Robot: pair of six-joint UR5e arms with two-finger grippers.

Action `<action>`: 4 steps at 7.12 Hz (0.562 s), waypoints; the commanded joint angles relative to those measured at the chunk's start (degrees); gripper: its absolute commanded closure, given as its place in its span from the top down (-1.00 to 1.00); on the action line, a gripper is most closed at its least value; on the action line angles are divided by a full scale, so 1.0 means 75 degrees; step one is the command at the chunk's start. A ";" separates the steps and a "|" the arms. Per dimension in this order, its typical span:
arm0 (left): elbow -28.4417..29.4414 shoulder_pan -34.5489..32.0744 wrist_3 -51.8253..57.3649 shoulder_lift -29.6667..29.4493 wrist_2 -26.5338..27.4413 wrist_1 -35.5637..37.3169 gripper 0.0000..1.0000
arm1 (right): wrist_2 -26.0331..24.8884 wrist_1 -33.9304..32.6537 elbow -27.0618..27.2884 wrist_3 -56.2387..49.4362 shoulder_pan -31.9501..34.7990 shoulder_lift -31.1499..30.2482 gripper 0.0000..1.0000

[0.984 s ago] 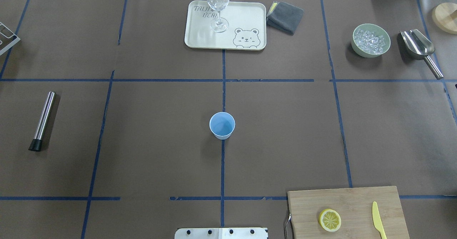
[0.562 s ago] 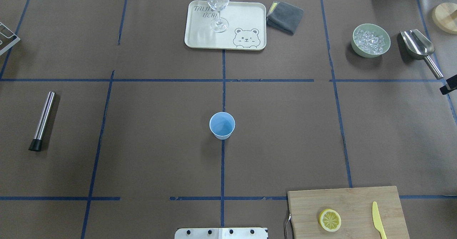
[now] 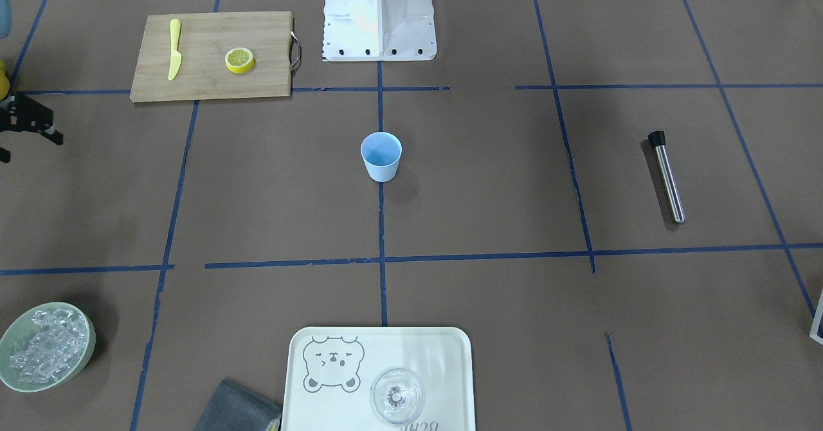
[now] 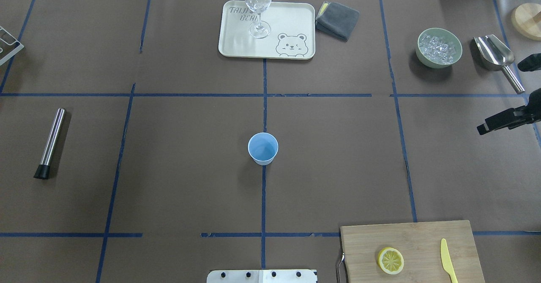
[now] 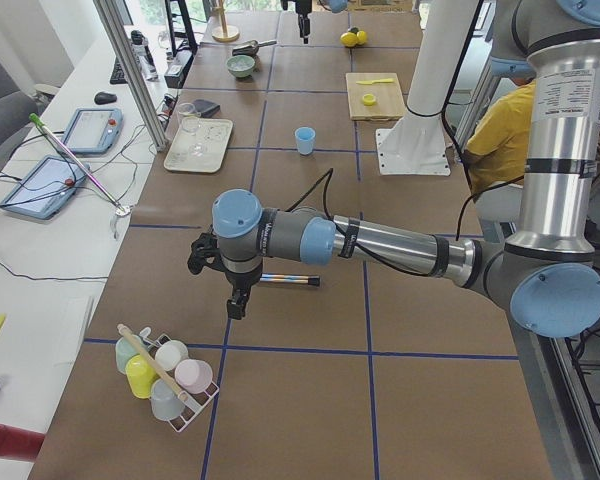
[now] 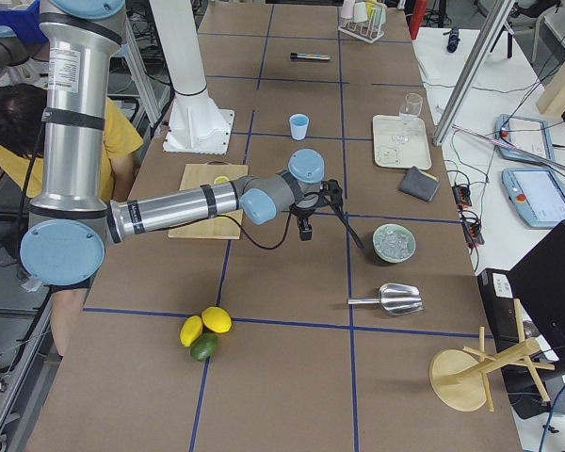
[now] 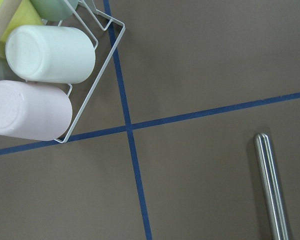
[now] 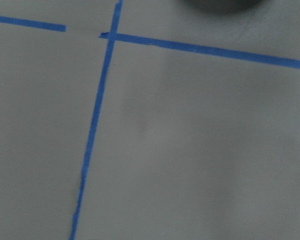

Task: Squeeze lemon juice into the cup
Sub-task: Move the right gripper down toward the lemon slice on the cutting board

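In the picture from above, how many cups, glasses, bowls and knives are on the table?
Cups: 1, the blue cup
Glasses: 1, the wine glass
Bowls: 1, the green bowl with ice in it
Knives: 1, the yellow knife
Total: 4

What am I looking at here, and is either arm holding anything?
Two robot arms, each with a two-finger gripper, share one table. Two pictures look down on it, from behind and from in front of the robot; two look along it from its ends; two come from wrist cameras. The blue cup stands mid-table. The lemon lies cut face up on a board beside a yellow knife. The right gripper is open and empty, near the ice bowl. The left gripper hangs by the cup rack; it is open.
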 commanded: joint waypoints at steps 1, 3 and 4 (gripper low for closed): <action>-0.0029 0.0000 -0.0017 -0.0010 0.0000 -0.0022 1.00 | -0.1091 0.0063 0.1455 0.2500 -0.1826 -0.0275 1.00; -0.0135 0.0023 0.0006 -0.0010 -0.0012 -0.0034 1.00 | -0.2244 0.0063 0.2033 0.3783 -0.3575 -0.0264 1.00; -0.0147 0.0058 0.0006 -0.0033 -0.0012 -0.0196 1.00 | -0.3883 0.0063 0.2129 0.4729 -0.5079 -0.0241 1.00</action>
